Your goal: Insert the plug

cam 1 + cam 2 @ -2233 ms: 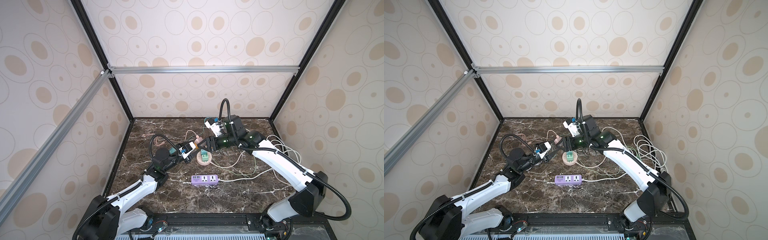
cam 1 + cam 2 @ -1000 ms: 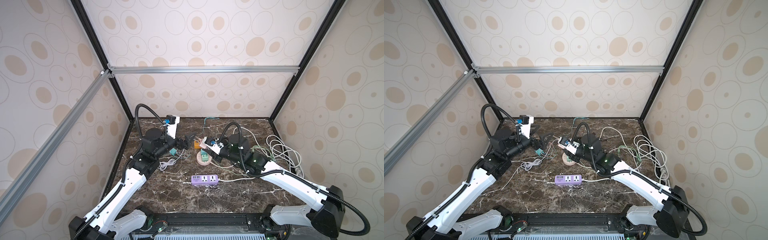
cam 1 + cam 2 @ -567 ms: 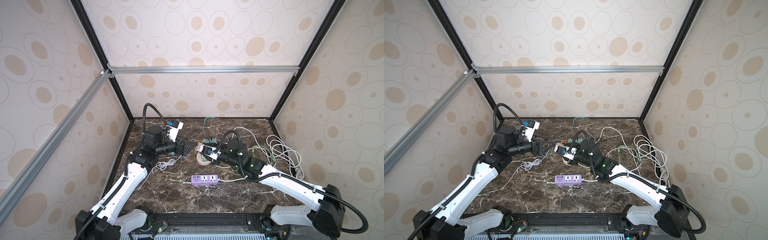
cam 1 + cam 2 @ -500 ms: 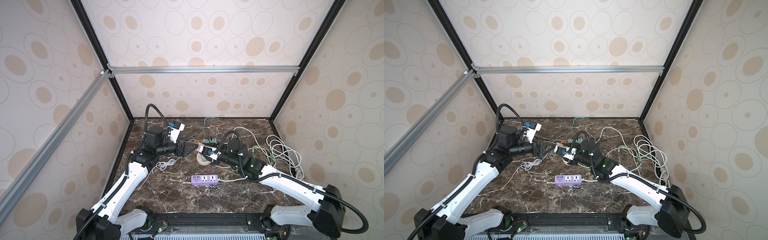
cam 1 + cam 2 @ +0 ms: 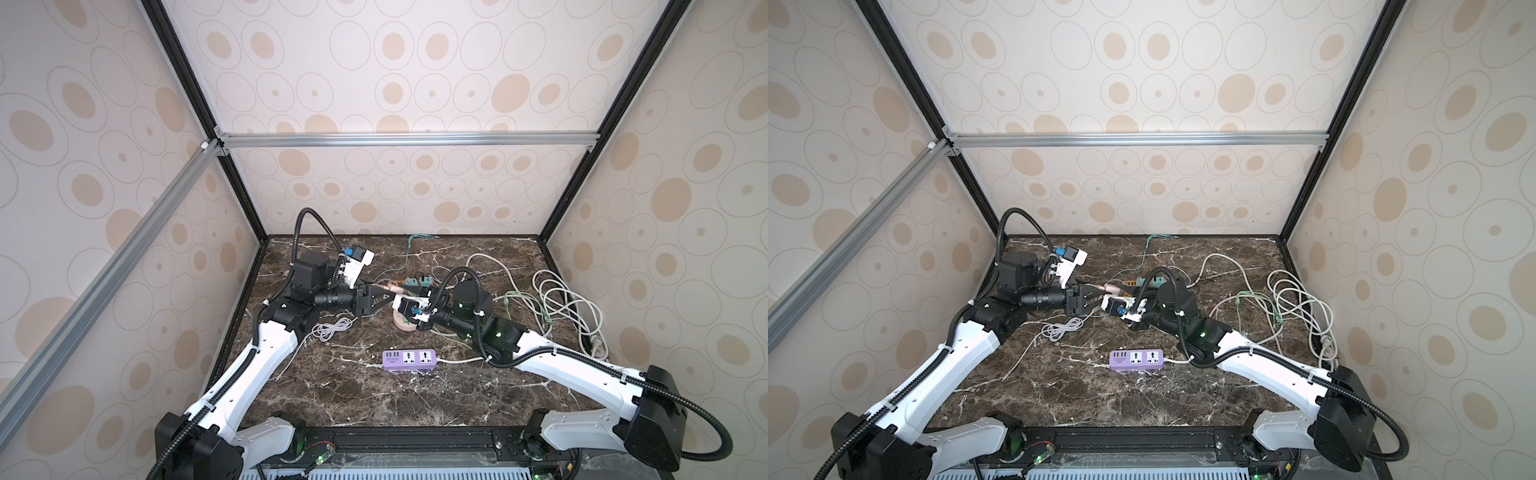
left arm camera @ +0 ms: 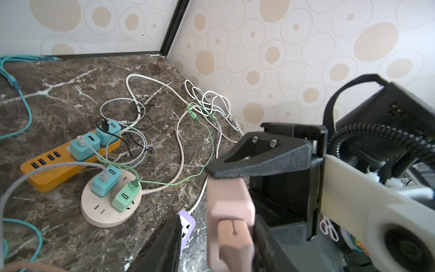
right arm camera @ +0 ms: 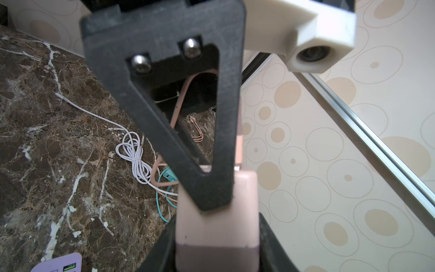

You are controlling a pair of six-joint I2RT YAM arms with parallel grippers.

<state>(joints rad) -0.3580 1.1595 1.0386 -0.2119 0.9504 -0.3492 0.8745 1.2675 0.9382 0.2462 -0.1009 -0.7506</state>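
change: left fingers (image 6: 169,245) moved in round pink cable plug (image 6: 233,237), can't tell if clamped | right fingers (image 7: 270,249) clamped on pink square charger block (image 7: 216,212) | next: push plug in

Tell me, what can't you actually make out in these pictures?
- How deep the pink cable connector sits in the pink adapter: right wrist view, a finger of the left gripper covers the joint; both top views, too small.
- Purple power strip: left wrist view, mostly behind that gripper's finger.
- Round socket base: in a top view, partly behind the right gripper holding the adapter.
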